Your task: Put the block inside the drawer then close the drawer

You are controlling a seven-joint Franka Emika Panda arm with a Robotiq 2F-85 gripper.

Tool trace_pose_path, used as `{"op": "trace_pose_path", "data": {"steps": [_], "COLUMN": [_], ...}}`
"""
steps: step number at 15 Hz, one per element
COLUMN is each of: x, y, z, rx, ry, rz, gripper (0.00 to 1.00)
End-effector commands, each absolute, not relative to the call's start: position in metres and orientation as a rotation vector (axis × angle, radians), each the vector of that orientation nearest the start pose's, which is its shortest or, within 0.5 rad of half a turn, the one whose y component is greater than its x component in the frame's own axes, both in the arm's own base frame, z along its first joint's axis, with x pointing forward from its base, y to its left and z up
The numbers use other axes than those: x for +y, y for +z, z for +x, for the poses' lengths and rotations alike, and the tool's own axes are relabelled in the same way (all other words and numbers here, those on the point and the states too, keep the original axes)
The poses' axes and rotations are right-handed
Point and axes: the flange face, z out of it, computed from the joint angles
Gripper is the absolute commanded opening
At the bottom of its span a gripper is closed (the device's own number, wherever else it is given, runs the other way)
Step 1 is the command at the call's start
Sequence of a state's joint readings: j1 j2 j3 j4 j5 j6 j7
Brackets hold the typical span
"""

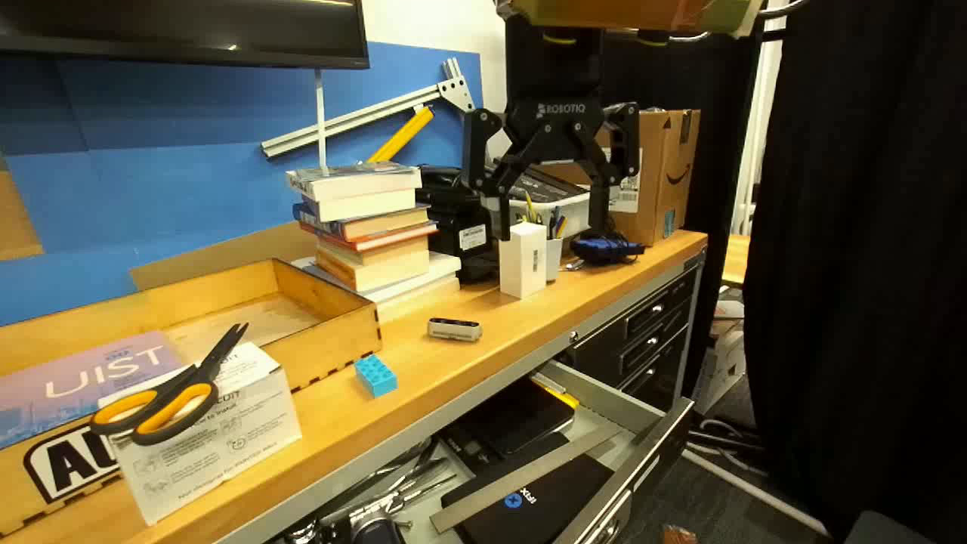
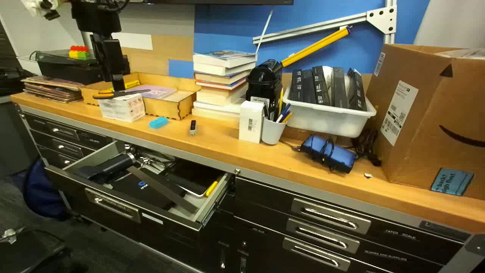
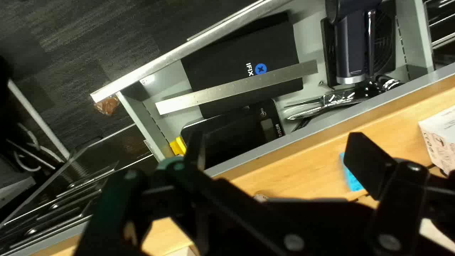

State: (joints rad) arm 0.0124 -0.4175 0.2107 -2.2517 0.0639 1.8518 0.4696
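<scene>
The light-blue block (image 1: 376,376) lies on the wooden workbench top near its front edge. It also shows in an exterior view (image 2: 158,122), and in the wrist view the block (image 3: 350,176) is partly hidden behind a finger. The drawer (image 1: 651,453) stands pulled out below the bench, with a black case, a metal ruler and tools inside; its front also shows in an exterior view (image 2: 170,223), and its rim in the wrist view (image 3: 188,46). My gripper (image 1: 551,219) is open and empty, above the bench; it also shows in an exterior view (image 2: 118,81) and the wrist view (image 3: 277,153).
Yellow-handled scissors (image 1: 170,400) lie on a white box (image 1: 219,438) beside the block. A small dark grey object (image 1: 454,329), a white upright box (image 1: 523,261), a stack of books (image 1: 370,227) and a wooden tray (image 1: 332,332) stand on the bench. A cardboard box (image 2: 428,113) stands at its end.
</scene>
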Motion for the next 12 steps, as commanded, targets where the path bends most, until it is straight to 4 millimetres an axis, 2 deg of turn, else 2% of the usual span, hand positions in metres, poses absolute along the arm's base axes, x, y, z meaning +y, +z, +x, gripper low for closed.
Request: {"op": "trace_pose_path", "data": {"steps": [1, 5, 7, 10, 12], "x": [0.109, 0.109, 0.113, 0.125, 0.141], "y": [0.528, 0.537, 0.546, 0.542, 0.533], "z": [0.418, 0.423, 0.456, 0.495, 0.523], "rx": [0.442, 0.447, 0.395, 0.236, 0.066], "ry": [-0.033, -0.062, -0.017, 0.044, 0.091], "rz": [-3.128, -3.145, -3.241, -3.357, -3.346], "gripper": [1.0, 1.0, 1.0, 1.0, 1.0]}}
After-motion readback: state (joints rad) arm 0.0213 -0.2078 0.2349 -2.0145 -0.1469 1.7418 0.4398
